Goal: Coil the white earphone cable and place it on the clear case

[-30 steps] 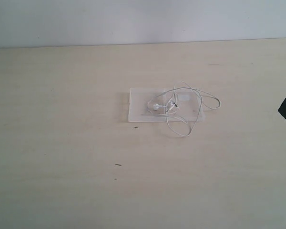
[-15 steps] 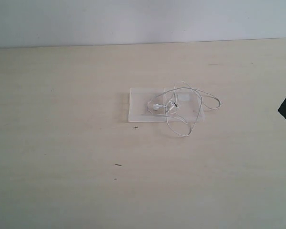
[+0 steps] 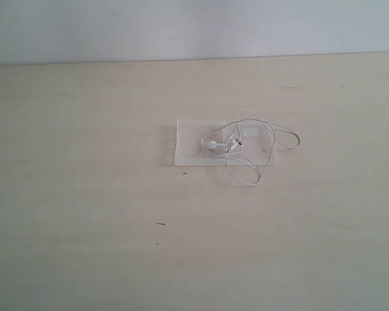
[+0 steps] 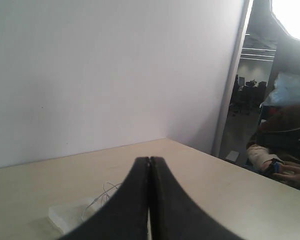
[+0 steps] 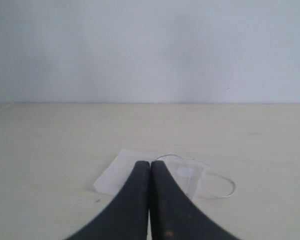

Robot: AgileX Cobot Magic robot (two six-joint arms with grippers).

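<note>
Right wrist view, like the left, shows shut, empty jaws, with the light, limp, tangle-prone cable (image 5: 225, 177) heaped on the case (image 5: 112, 177) ahead, probably best pinched at its central bunch.

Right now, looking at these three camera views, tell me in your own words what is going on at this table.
Nothing is being handled at this moment. The white earphone cable lies in a loose tangle on the clear case, with a few loops spilling past its edges onto the table. The left gripper and the right gripper are both shut on nothing and sit well away from the case.
</note>
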